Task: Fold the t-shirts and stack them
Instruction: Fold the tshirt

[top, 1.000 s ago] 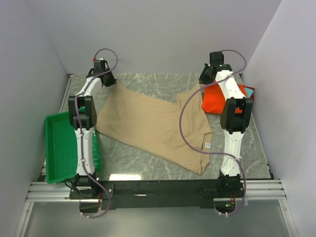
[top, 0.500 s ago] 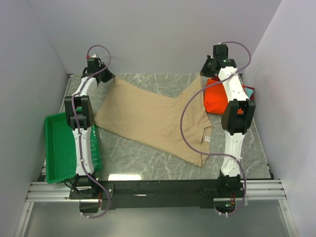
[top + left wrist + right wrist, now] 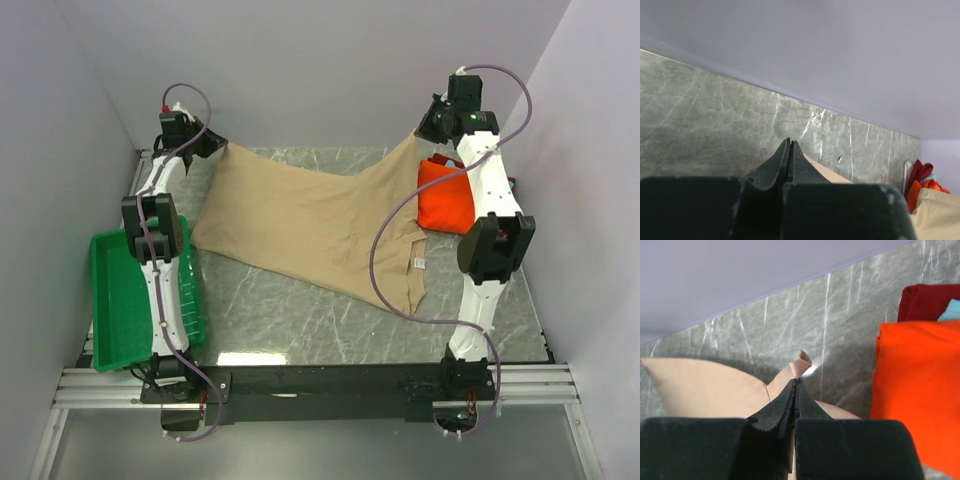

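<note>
Between left claw (image 3: 220, 146) and right claw (image 3: 420, 136), one tan t-shirt (image 3: 300, 220) hangs gripped.

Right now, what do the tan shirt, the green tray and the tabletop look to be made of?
The tan shirt looks like soft matte cloth: it sags and creases between its lifted corners. The green tray is probably rigid plastic, slightly glossy, with a moulded raised rim. The tabletop has a grey-green stone look with pale veins and a sheen near the front edge. I cannot tell whether it is real marble or printed laminate.

Green plastic tray (image 3: 120, 300) at the left edge of the marbled table (image 3: 290, 322).
</note>
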Tool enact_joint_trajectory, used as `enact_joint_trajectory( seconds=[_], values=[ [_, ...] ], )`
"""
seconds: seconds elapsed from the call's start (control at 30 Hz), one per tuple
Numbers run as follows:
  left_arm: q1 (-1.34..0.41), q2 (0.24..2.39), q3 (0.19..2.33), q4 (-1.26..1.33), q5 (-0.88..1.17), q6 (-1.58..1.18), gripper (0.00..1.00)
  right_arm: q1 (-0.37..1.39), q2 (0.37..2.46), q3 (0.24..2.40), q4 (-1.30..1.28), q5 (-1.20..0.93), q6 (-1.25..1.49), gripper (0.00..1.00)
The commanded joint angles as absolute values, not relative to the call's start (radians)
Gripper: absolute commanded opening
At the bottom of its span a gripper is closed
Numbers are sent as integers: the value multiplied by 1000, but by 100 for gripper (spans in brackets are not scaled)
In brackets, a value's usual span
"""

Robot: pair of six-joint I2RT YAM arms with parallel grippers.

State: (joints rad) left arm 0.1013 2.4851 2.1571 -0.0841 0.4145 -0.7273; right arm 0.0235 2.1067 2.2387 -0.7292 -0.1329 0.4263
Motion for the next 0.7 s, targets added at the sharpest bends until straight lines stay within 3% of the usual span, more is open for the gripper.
enact_joint_trajectory(
  seconds=[0.0, 0.4, 0.67],
  values=[
    [126, 2459, 2123, -32, 491, -710, 0, 20, 1968, 2144, -709, -163, 410, 0],
    [143, 2344, 1990, -213, 428, -517, 0, 49, 1652, 1639, -680, -175, 414, 0],
    [143, 2234, 1861, -265, 307, -463, 1, 84, 1545, 1480, -709, -167, 420, 0]
  ],
)
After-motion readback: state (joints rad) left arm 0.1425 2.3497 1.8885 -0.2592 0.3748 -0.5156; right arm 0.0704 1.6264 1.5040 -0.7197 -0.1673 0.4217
